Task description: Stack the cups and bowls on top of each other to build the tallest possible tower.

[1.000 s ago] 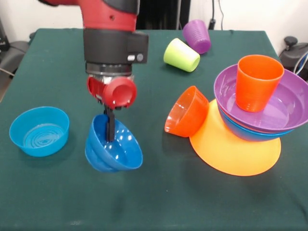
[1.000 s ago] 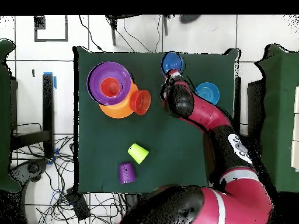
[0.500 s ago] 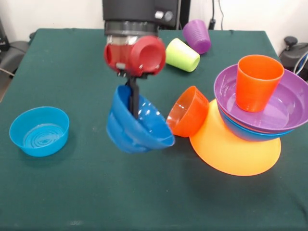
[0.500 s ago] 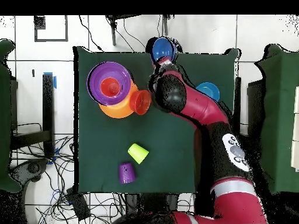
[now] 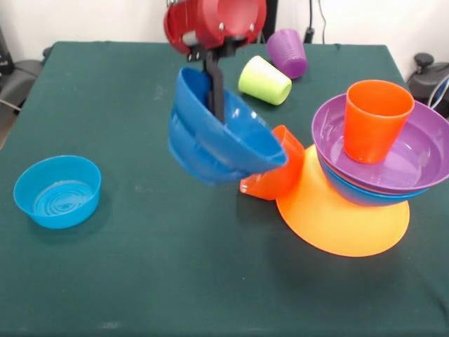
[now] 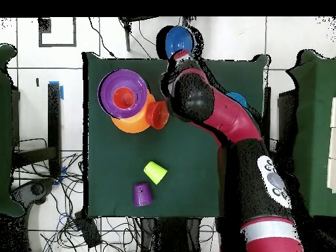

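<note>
You saw a dark blue bowl (image 5: 221, 140), a light blue bowl (image 5: 57, 190), an orange cup (image 5: 375, 119) in a purple bowl (image 5: 428, 158), lime green (image 5: 264, 80) and purple (image 5: 287, 53) cups, and a dark green counter (image 5: 140, 281).

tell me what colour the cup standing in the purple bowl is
Orange. The cup stands upright in the purple bowl, clearest in the front view.

Dark blue bowl (image 5: 221, 137) higher, nearer tower (image 5: 365, 175)

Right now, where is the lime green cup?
In the front view the lime green cup lies on its side at the table's far end, beside the purple cup, just right of the end effector holding the blue bowl.
</note>
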